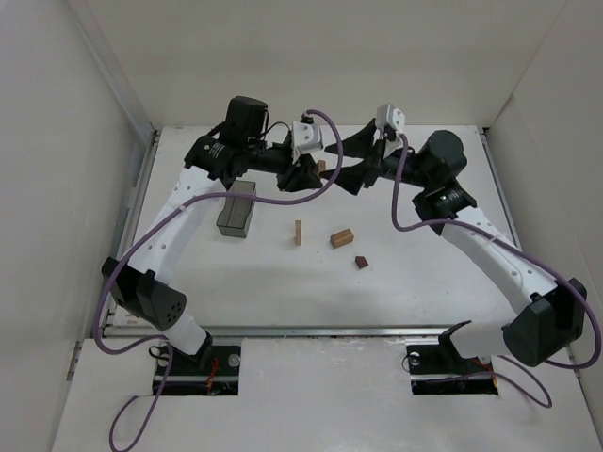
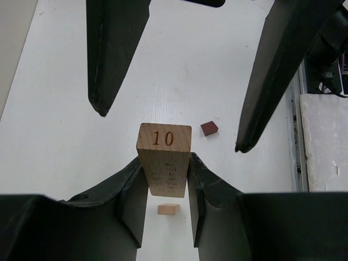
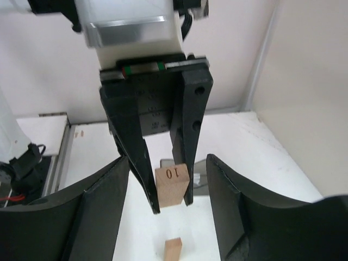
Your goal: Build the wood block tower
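Observation:
My left gripper (image 1: 307,175) is shut on a light-tan wooden block marked "10" (image 2: 163,157), held above the table at the back middle. My right gripper (image 1: 347,175) is open and faces it, its fingers (image 2: 114,60) spread wide on either side of the block, apart from it. The right wrist view shows the block (image 3: 172,186) between the left fingers (image 3: 136,157). On the table lie an upright tan block (image 1: 298,233), a tan block on its side (image 1: 341,238) and a small dark reddish-brown block (image 1: 361,262), which also shows in the left wrist view (image 2: 209,128).
A dark translucent grey box (image 1: 236,209) stands left of the blocks, under the left arm. White walls enclose the table on the left, back and right. A tan block (image 2: 168,209) lies on the table straight below the held block.

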You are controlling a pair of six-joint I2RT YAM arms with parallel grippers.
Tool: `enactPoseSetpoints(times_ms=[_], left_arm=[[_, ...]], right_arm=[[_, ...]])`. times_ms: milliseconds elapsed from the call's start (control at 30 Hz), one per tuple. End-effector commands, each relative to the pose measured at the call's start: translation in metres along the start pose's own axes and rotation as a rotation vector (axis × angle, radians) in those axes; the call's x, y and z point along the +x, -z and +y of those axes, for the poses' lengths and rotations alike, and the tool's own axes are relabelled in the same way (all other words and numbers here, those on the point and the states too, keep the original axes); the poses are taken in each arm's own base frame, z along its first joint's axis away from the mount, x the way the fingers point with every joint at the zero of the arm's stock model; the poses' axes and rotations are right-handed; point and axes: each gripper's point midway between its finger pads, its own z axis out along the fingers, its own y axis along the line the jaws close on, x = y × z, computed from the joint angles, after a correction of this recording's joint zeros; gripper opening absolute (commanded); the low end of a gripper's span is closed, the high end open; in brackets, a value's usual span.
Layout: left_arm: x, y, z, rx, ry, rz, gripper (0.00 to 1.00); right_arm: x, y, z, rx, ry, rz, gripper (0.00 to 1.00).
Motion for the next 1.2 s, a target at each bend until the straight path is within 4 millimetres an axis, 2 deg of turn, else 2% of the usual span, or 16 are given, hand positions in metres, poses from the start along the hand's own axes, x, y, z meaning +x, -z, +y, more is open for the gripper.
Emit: enactPoseSetpoints(times_ms=[0, 33, 133, 267, 433, 700, 800, 833, 900, 933, 967, 1000, 1033, 1067, 1100, 1167], left_arm=[[-0.017, 0.008, -0.003, -0.012, -0.077, -0.019, 0.00], [-0.018, 0.008, -0.004, -0.004, -0.077, -0.024, 0.00], [-0.022, 0.009, -0.008, 0.016, -0.086, -0.038, 0.00], [-0.022, 0.009, -0.011, 0.030, -0.079, -0.040, 0.00], [-0.023, 0.007, -0.014, 0.038, -0.073, -0.041, 0.00], [-0.022, 0.000, -0.015, 0.058, -0.059, -0.042, 0.00], [-0.026, 0.002, -0.015, 0.055, -0.049, -0.047, 0.00], [-0.023, -0.001, -0.014, 0.058, -0.042, -0.042, 0.00], [-0.023, -0.001, -0.014, 0.058, -0.042, -0.042, 0.00], [-0.023, -0.001, -0.014, 0.058, -0.042, -0.042, 0.00], [-0.023, -0.001, -0.014, 0.058, -0.042, -0.042, 0.06], [-0.024, -0.001, -0.009, 0.037, -0.042, -0.041, 0.33], [-0.021, -0.002, -0.006, 0.021, -0.023, -0.033, 0.47], [-0.023, 0.001, -0.004, -0.006, -0.005, -0.029, 0.71], [-0.015, 0.001, 0.003, -0.047, 0.003, 0.002, 1.00], [-0.012, 0.008, 0.005, -0.101, -0.006, 0.024, 1.00]], right_arm=[[0.009, 0.004, 0.003, -0.008, 0.020, 0.071, 0.64], [0.009, 0.004, 0.005, -0.017, 0.028, 0.071, 0.67], [0.016, 0.003, 0.008, -0.046, 0.021, 0.085, 0.67], [0.021, 0.000, 0.006, -0.056, 0.013, 0.092, 0.52], [0.017, 0.000, 0.007, -0.066, 0.030, 0.078, 0.52], [0.007, -0.003, 0.013, -0.113, 0.042, 0.052, 0.42], [0.011, -0.004, 0.012, -0.113, 0.024, 0.058, 0.22], [0.011, -0.004, 0.012, -0.113, 0.024, 0.058, 0.11], [0.009, -0.004, 0.012, -0.113, 0.031, 0.053, 0.01], [0.009, -0.004, 0.012, -0.113, 0.031, 0.053, 0.00], [0.013, -0.004, 0.009, -0.099, 0.023, 0.058, 0.00], [0.009, -0.003, 0.011, -0.099, 0.032, 0.052, 0.00], [0.013, -0.002, 0.009, -0.085, 0.024, 0.058, 0.00], [0.015, 0.000, 0.012, -0.085, 0.021, 0.060, 0.00], [0.011, 0.002, 0.011, -0.071, 0.055, 0.053, 0.00], [0.020, 0.008, 0.008, -0.048, 0.063, 0.066, 0.00]])
